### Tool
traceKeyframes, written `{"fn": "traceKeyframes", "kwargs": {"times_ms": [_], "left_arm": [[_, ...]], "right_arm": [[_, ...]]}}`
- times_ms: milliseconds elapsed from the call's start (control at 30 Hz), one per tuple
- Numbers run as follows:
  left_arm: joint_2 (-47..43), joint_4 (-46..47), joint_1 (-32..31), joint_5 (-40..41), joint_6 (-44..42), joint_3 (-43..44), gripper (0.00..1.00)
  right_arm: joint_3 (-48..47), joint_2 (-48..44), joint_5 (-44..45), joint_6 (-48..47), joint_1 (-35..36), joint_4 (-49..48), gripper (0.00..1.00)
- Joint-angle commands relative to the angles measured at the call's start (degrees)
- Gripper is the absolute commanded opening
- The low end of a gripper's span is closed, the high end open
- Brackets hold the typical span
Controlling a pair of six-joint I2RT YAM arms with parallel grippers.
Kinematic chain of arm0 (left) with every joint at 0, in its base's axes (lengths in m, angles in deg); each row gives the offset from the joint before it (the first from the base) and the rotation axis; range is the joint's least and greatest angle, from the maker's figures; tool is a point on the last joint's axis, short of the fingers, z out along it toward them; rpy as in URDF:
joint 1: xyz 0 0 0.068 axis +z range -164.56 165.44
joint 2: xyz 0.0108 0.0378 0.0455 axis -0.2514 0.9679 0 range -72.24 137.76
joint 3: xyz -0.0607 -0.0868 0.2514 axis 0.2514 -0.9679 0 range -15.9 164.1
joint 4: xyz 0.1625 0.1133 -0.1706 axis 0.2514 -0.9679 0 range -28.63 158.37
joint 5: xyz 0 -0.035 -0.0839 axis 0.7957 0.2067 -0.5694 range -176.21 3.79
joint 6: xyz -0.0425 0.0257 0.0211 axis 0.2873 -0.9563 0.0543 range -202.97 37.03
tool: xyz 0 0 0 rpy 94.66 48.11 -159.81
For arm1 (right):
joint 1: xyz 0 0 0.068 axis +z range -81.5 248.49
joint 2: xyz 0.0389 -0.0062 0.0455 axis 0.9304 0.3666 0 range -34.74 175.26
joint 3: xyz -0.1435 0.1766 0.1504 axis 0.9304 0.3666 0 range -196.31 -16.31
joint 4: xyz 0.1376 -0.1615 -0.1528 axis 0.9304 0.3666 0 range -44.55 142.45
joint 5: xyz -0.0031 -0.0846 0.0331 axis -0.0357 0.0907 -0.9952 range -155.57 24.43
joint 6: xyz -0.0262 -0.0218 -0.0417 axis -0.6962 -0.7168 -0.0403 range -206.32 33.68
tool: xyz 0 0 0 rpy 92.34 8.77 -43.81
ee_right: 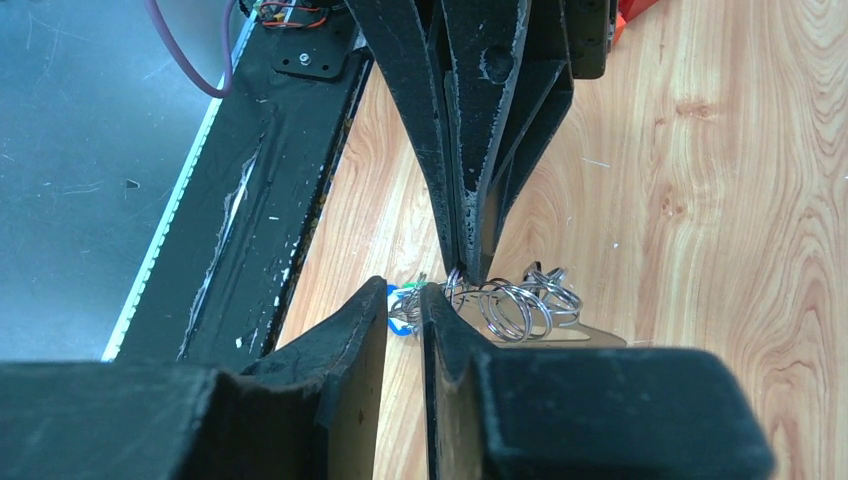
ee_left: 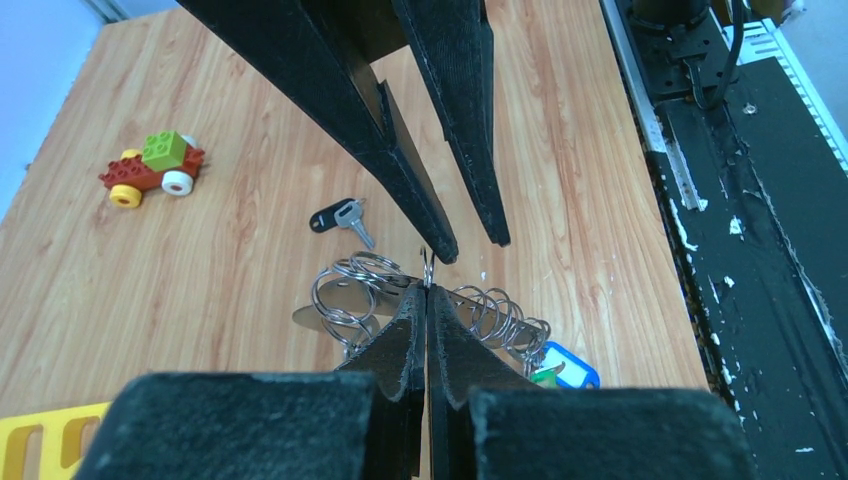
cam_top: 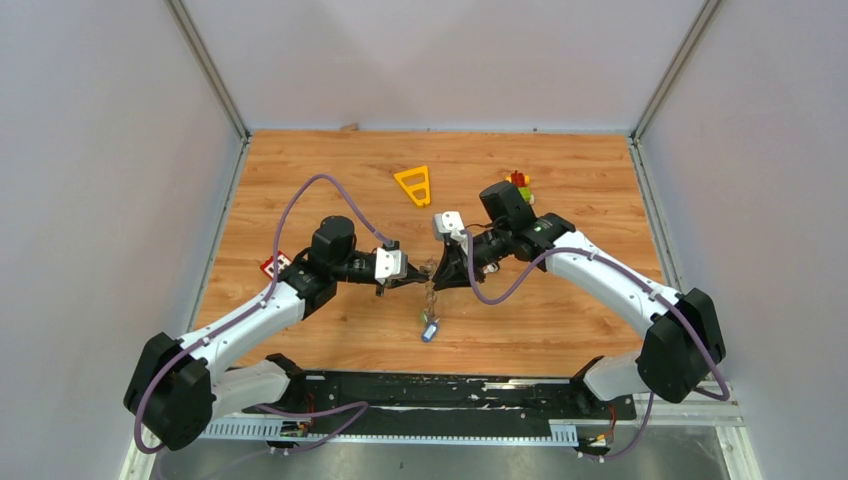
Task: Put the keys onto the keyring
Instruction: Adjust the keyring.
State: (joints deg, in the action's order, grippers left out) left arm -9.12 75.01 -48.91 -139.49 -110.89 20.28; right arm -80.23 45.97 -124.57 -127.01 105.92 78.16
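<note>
One keyring (cam_top: 431,290), long axis vertical (keys (cam_top: 429,328) below)

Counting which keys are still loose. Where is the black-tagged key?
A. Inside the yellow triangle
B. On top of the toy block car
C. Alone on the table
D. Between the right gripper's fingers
C: the left wrist view shows the black-tagged key lying flat on the table, apart from the silver rings that the left gripper pinches.

Robotics laboratory test cell. A left arm (cam_top: 250,320) and right arm (cam_top: 610,280) are bolted to a black base rail (cam_top: 440,385). Plain grey panels (cam_top: 100,150) on aluminium posts (cam_top: 205,65) enclose the wood-laminate tabletop (cam_top: 330,170).
</note>
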Motion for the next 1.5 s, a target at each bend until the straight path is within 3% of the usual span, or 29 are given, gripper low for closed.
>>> {"fn": "traceKeyframes", "kwargs": {"times_ms": [0, 333, 1467], "left_arm": [[-0.4, 2.7, 0.2, -1.2, 0.8, 2.5, 0.0], [0.1, 2.4, 0.1, -0.5, 0.9, 2.7, 0.0], [0.4, 4.3, 0.1, -0.6, 4.2, 2.7, 0.0]], "right_arm": [[-1.9, -0.3, 0.8, 0.5, 0.2, -2.2, 0.21], [-1.6, -3.7, 1.6, 0.2, 0.2, -2.1, 0.32], [-0.9, 0.0, 5.1, 2.9, 0.7, -5.6, 0.22]]}}
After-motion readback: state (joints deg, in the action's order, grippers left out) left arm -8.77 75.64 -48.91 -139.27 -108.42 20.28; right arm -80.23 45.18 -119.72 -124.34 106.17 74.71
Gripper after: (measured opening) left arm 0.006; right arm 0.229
